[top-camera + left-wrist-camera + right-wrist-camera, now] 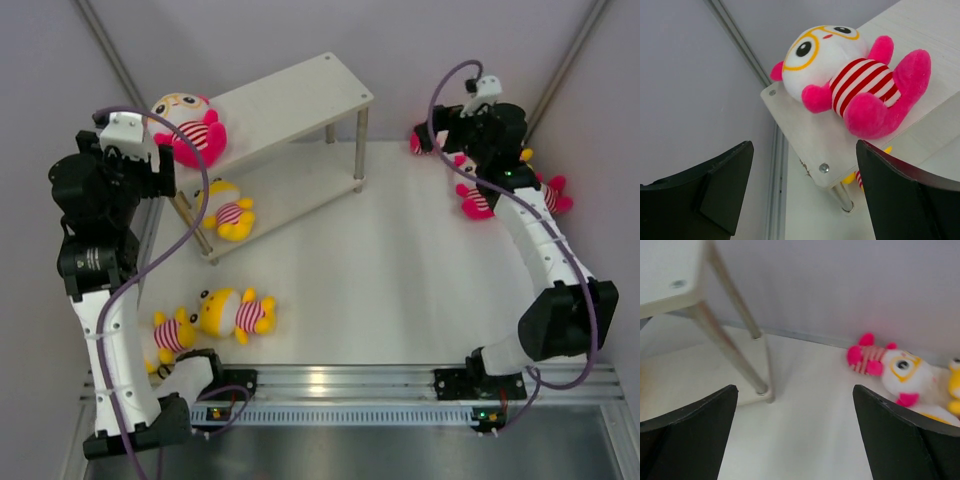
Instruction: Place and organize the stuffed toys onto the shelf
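**A:** Where are the toys right now?

**B:** One pink-limbed plush doll with a cream face and striped body [855,82] lies on its back at the left end of the top board of the two-tier cream shelf with thin metal legs [300,90]. A yellow-limbed striped doll [230,210] lies on the lower board beneath it. I'd guess that is sorting by colour, and both sit at the end to leave room alongside.

**A:** And the left gripper?

**B:** The left gripper [803,150] hangs just off that left end, fingers spread wide, with nothing between them.

**A:** The other toys?

**B:** Two yellow striped dolls [238,312] lie together on the white table [400,280], near the left arm's base. A cluster of pink dolls [478,198] sits at the far right, partly hidden by the right arm.

**A:** Right gripper?

**B:** The right gripper [794,390] is also spread and empty, high over the table. A shelf leg is to its left and a fallen pink doll [900,371] to its right. That doll is probably its next pick.
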Available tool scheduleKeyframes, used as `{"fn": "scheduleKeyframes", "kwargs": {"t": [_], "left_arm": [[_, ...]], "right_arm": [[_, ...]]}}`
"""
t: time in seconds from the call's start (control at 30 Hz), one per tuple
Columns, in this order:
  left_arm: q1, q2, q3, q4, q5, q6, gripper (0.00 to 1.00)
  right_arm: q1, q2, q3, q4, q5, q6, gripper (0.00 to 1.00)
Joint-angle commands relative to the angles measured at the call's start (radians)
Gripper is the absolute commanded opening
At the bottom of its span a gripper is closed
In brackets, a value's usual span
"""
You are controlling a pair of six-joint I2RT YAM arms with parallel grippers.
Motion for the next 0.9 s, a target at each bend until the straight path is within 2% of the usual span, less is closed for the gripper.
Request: {"fn": "scheduleKeyframes", "kwargs": {"t": [0.0,0.03,0.07,0.17,0.23,0.27,0.43,0.67,0.83,0.87], "left_arm": [[0.002,-0.058,0.085,-0.067,-0.076,-0.021,0.9],[0.001,-0.077,0.093,-0.126,-0.066,-0.018,0.9],[0.001,-0.086,0.1,-0.166,-0.053,-0.012,0.9],[0.002,-0.132,0.088,-0.323,0.025,0.028,0.9],[0.001,-0.173,0.055,-0.372,0.028,0.03,0.9],[0.001,-0.183,0.02,-0.374,0.02,0.027,0.9],[-0.004,-0.193,-0.007,-0.417,-0.041,0.062,0.89],[-0.018,-0.187,-0.024,-0.455,-0.027,0.08,0.89],[-0.015,-0.219,-0.097,-0.461,-0.147,0.111,0.89],[-0.015,-0.23,-0.126,-0.46,-0.162,0.117,0.89]], "right_arm": [[-0.148,0.003,-0.027,-0.089,0.254,0.203,0.97],[-0.219,0.004,-0.042,-0.103,0.268,0.247,0.93],[-0.24,-0.002,-0.094,-0.102,0.337,0.254,0.92],[-0.254,-0.042,-0.25,-0.033,0.502,0.258,0.91],[-0.274,-0.063,-0.326,0.016,0.526,0.29,0.92],[-0.288,-0.063,-0.387,0.03,0.493,0.309,0.91],[-0.402,-0.03,-0.481,0.211,0.376,0.372,0.85],[-0.44,0.095,-0.458,0.271,0.29,0.347,0.82],[-0.462,0.213,-0.451,0.355,0.184,0.384,0.8],[-0.47,0.226,-0.446,0.404,0.122,0.39,0.79]]}}
